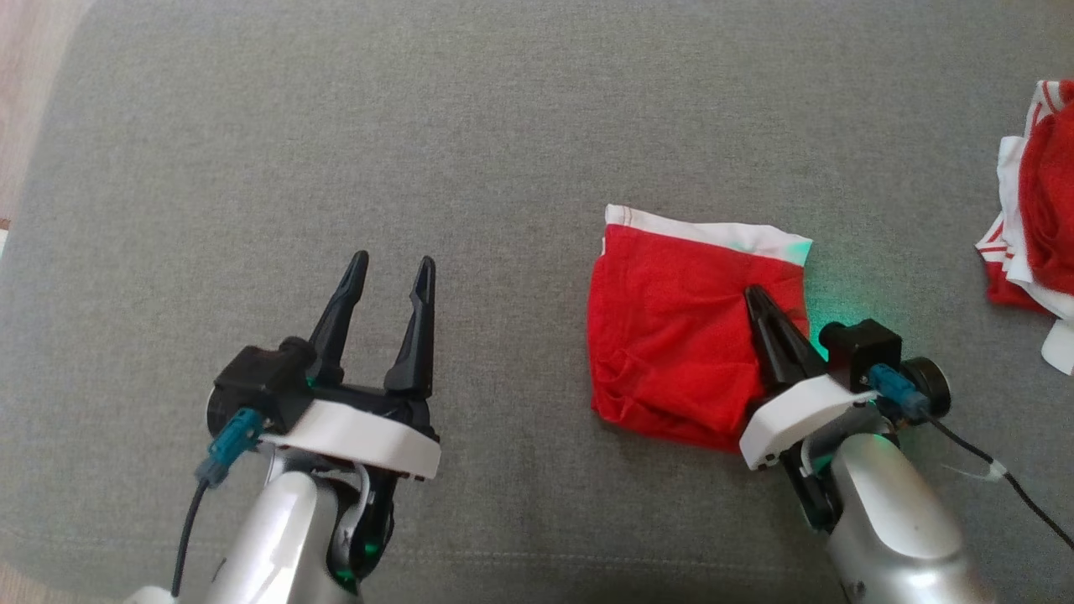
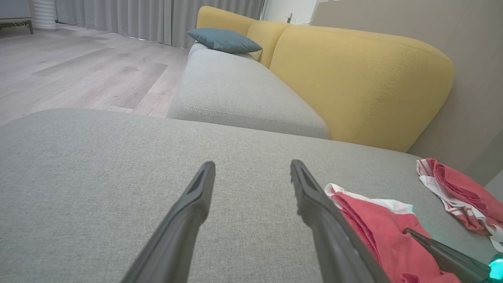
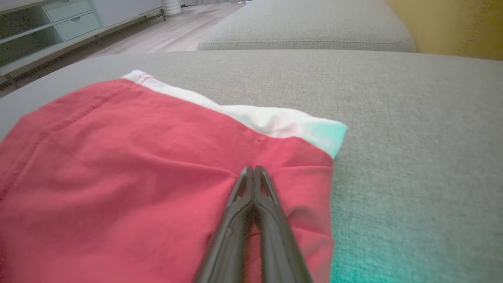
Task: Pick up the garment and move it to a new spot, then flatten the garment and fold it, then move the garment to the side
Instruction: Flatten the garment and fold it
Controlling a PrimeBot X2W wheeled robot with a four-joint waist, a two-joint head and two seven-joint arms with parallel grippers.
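Right gripper (image 1: 753, 293), lower right, pinched shut on the folded garment (image 1: 663, 335); slide it low, layers together; left gripper (image 1: 393, 260) wide.

Open run of bare grey seat cushion (image 1: 503, 126) ahead and left of the left gripper (image 1: 393, 270), fingers spread, nothing near them. Over on the right, the folded red garment (image 1: 671, 335) blocks the middle, the right gripper (image 1: 753, 292) nipped shut into its cloth. A free strip of cushion, then the red-and-white clothes heap (image 1: 1036, 210) at the edge. The yellow backrest (image 2: 353, 78) walls the far side.
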